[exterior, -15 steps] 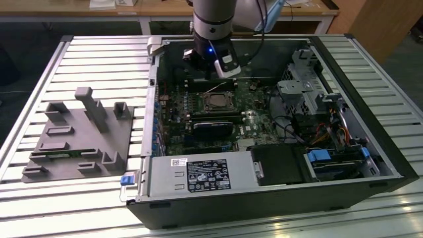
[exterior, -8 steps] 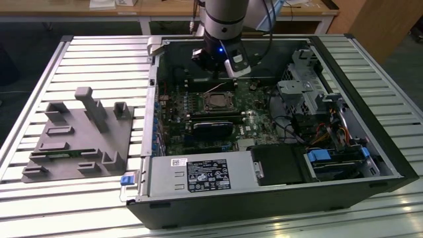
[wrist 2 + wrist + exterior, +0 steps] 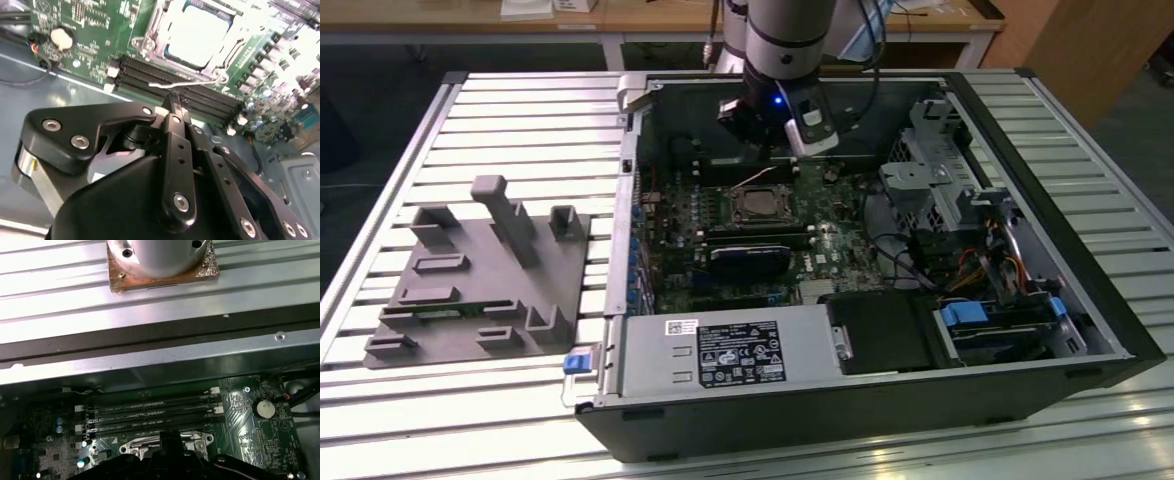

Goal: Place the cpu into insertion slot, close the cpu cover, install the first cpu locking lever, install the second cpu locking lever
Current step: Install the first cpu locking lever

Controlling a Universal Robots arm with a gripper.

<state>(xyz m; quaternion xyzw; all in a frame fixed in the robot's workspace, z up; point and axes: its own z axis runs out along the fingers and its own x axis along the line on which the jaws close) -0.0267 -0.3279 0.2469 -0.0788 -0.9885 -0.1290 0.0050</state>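
CPU (image 3: 197,35) lies flat in the insertion slot (image 3: 761,206) on the green motherboard (image 3: 85,30), its pale face showing through the window of the CPU cover (image 3: 180,62). The cover lies down around the chip.

In the exterior view the arm (image 3: 787,40) stands nearly upright over the far side of the open computer case (image 3: 854,420). Its wrist points straight down into the case. The gripper (image 3: 763,155) hangs just beyond the slot, above the long black memory slots (image 3: 150,75).

In the second wrist view the gripper (image 3: 172,100) has its jaws drawn together to a narrow tip. That tip sits right at a thin wire locking lever (image 3: 192,84), which stands raised at a slant from the socket's corner, its free end out over the memory slots. The jaws do not pinch the wire, but I cannot tell whether they touch it.

The case rests on a slatted metal worktop (image 3: 520,130). A grey moulded fixture (image 3: 480,275) sits on the worktop at the exterior view's left, well apart from the case.
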